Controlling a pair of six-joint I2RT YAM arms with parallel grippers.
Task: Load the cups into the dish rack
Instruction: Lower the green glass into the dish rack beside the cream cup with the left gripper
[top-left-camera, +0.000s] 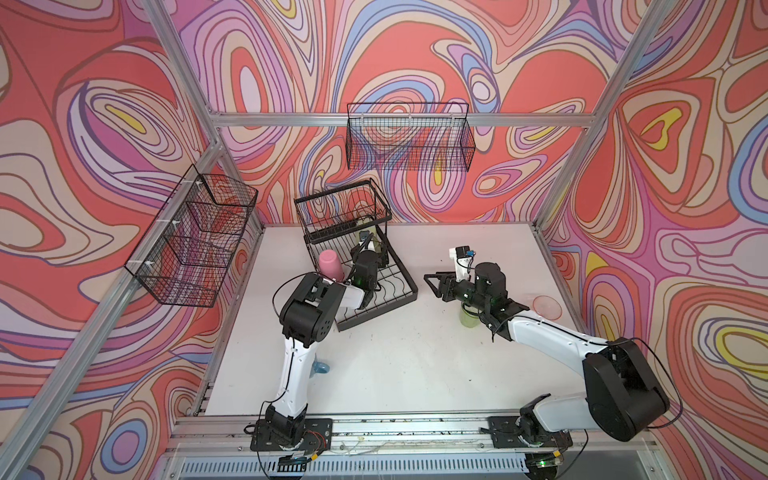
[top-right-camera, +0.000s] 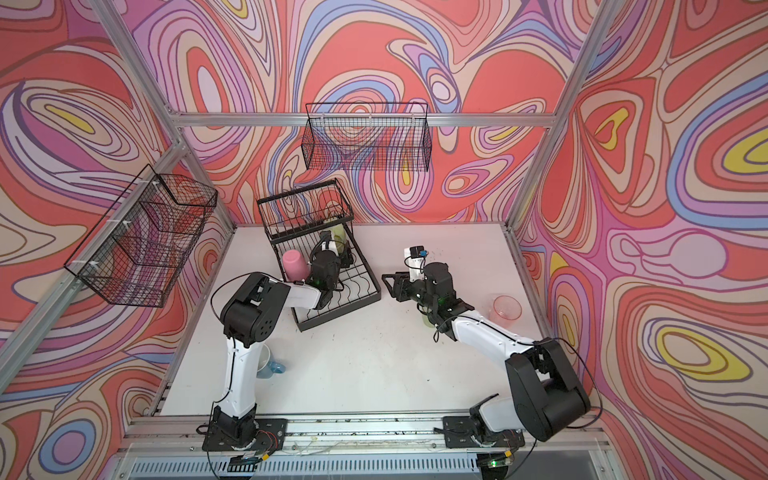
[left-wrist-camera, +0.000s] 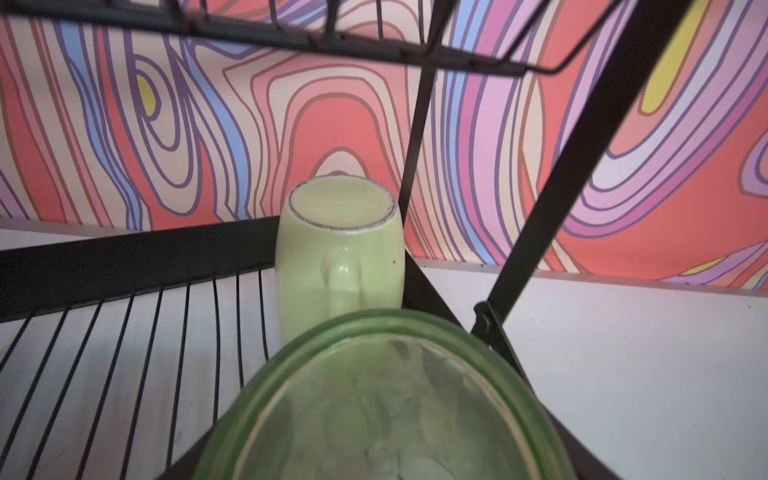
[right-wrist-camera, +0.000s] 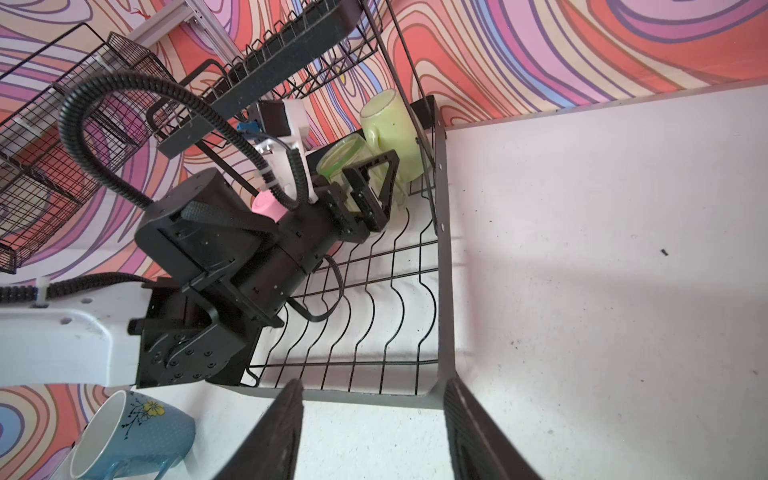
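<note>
The left gripper (right-wrist-camera: 353, 183) clasps a clear green tumbler (right-wrist-camera: 338, 160) low in the dish rack's (right-wrist-camera: 442, 249) far corner, just beside the yellow-green mug (right-wrist-camera: 390, 124) — let go while tilted, it could knock the mug or roll. The right gripper (right-wrist-camera: 374, 432) hangs wide and empty off the rack's near corner.

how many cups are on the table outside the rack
3: blue mug by the left arm's base, green tumbler under the right arm, clear pink tumbler far right.
</note>
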